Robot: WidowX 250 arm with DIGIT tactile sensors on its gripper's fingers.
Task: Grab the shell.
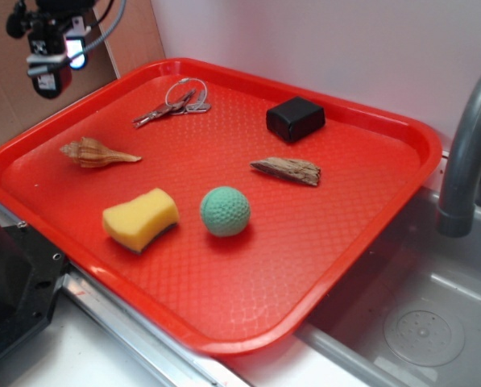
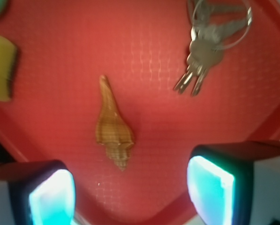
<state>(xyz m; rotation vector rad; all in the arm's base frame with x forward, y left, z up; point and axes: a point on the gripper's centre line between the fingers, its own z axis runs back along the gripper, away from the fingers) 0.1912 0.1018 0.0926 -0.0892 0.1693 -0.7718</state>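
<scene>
- The sponge (image 1: 140, 218) is yellow and sits near the front of the red tray (image 1: 248, 322). Its edge also shows at the left of the wrist view (image 2: 0, 67).
- Just beside the sponge is a green ball (image 1: 225, 211) with little dimples.
- The shell (image 1: 95, 152) lies flat on the left part of the tray, behind the sponge. Its thin pointed tail points to the right, toward the middle of the tray.
- In the wrist view the shell (image 2: 112, 129) lies between the two fingers and a bit ahead of them. Nothing touches it.
- A brown wood chip (image 1: 288, 170) lies to the right, well apart from the shell.
- A small black box (image 1: 295, 118) sits behind the wood chip.
- A bunch of keys (image 1: 172, 105) on a ring lies near the back of the tray.
- The gripper (image 2: 130, 194) hangs high over the tray's back left corner. Its fingers (image 2: 210, 190) are spread wide apart and hold nothing.
- A grey tap (image 1: 466, 153) stands at the right, over a sink (image 1: 417, 322).
</scene>
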